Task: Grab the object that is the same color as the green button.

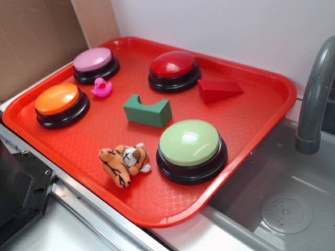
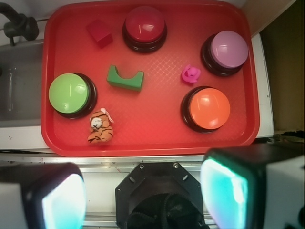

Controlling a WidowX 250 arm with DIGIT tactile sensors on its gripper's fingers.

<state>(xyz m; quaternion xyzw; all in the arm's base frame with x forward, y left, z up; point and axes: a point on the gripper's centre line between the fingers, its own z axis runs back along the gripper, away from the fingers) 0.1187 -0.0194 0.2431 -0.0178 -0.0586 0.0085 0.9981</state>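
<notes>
So the green block sits mid-tray, arch notch facing up and toward the back, between the red button and the green button, touching neither. My pincer is spread wide, holding nothing, hanging high up and back over the near edge of the red tray. Only the two big pads show at the bottom of the wrist view, blurry.

What could bite me: the block is low and lies skewed, so if I don't line my pads up with its long flat sides I'd guess it twists or skids on that textured tray. Pinching across the notch looks like a weak hold too. The toy tiger and pink duck are near enough to nudge on a sloppy descent.

Hard to read: my arm is barely in the exterior view, and the block's far face is hidden.
</notes>
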